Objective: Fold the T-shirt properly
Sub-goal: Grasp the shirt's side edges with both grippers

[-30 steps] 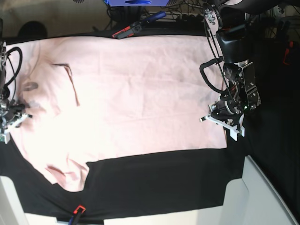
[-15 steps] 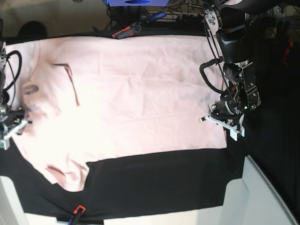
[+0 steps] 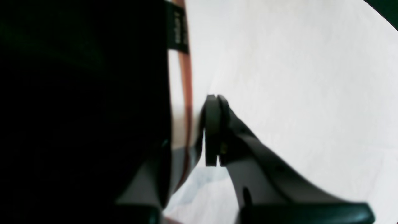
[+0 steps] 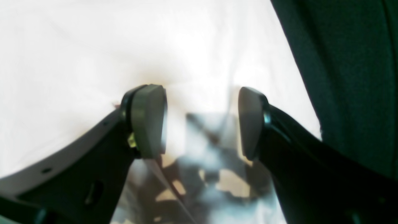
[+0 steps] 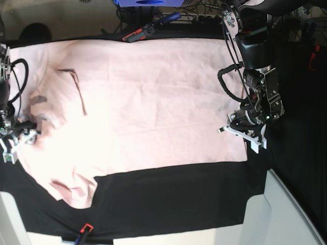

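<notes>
The pale pink T-shirt (image 5: pixel 148 102) lies spread flat, plain side up, across the black table cloth (image 5: pixel 168 196). My left gripper (image 5: pixel 243 135) rests at the shirt's right edge. In the left wrist view its pads (image 3: pixel 212 130) are shut on the edge of the pale cloth (image 3: pixel 295 77); fabric shows between them. My right gripper (image 5: pixel 18 143) sits at the shirt's left edge and is open. Between its fingers (image 4: pixel 149 121) in the right wrist view lies the T-shirt (image 4: pixel 77 56), with dark print showing through, held by neither pad.
A red-and-black clamp (image 5: pixel 139 33) and a blue-handled tool (image 5: pixel 168 18) lie along the back edge. A small orange-and-black item (image 5: pixel 85 229) sits at the front edge. A grey-white panel (image 5: pixel 286 214) stands at the front right.
My right gripper has gone from shut to open, letting go of the shirt's left edge, and has shifted slightly toward the front. The left arm has not moved.
</notes>
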You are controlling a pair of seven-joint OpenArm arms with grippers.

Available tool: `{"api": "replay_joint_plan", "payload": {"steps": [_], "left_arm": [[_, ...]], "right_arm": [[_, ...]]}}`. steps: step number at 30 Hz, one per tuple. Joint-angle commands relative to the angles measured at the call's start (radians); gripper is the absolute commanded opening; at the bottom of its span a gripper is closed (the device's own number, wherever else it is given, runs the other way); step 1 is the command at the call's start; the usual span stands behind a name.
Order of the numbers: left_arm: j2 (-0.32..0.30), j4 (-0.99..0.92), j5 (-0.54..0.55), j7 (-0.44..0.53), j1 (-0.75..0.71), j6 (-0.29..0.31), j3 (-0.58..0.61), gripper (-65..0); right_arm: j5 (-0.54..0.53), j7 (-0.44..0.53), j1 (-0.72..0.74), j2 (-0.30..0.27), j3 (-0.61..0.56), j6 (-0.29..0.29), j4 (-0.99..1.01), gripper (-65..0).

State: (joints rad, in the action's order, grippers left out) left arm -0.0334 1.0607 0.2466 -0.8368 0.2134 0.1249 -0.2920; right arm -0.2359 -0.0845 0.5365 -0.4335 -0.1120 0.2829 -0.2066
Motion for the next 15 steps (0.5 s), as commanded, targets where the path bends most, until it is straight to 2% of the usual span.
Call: {"api": "replay_joint_plan", "payload": {"steps": [1,7,8,9,12,15], "left_arm": [[-0.003,0.01,-0.006,-0.014,0.013,-0.004,0.0,-58.4],[-0.003,0.01,-0.006,-0.014,0.013,-0.004,0.0,-58.4],[-0.003,0.01,-0.006,-0.014,0.013,-0.004,0.0,-58.4],[-0.003,0.01,-0.006,-0.014,0.013,-0.004,0.0,-58.4],[-0.003,0.01,-0.006,-0.014,0.011,-0.004,0.0,-58.4],[-0.003,0.01,-0.006,-0.014,0.01,-0.004,0.003,-58.4]], "right_arm": [[0.0,0.004,0.021,-0.012,-0.001,-0.003,-0.011,-28.6],[0.0,0.002,0.018,-0.012,-0.001,-0.003,-0.011,-29.9],[0.0,0.002,0.018,-0.012,-0.001,-0.003,-0.011,-32.2],[0.0,0.005,0.018,-0.014,-0.001,-0.003,-0.011,-37.3],[0.0,0.005,0.018,-0.014,-0.001,-0.003,-0.011,-56.1],[0.0,0.007,0.017,-0.014,0.005,-0.003,-0.011,-58.0]]}}
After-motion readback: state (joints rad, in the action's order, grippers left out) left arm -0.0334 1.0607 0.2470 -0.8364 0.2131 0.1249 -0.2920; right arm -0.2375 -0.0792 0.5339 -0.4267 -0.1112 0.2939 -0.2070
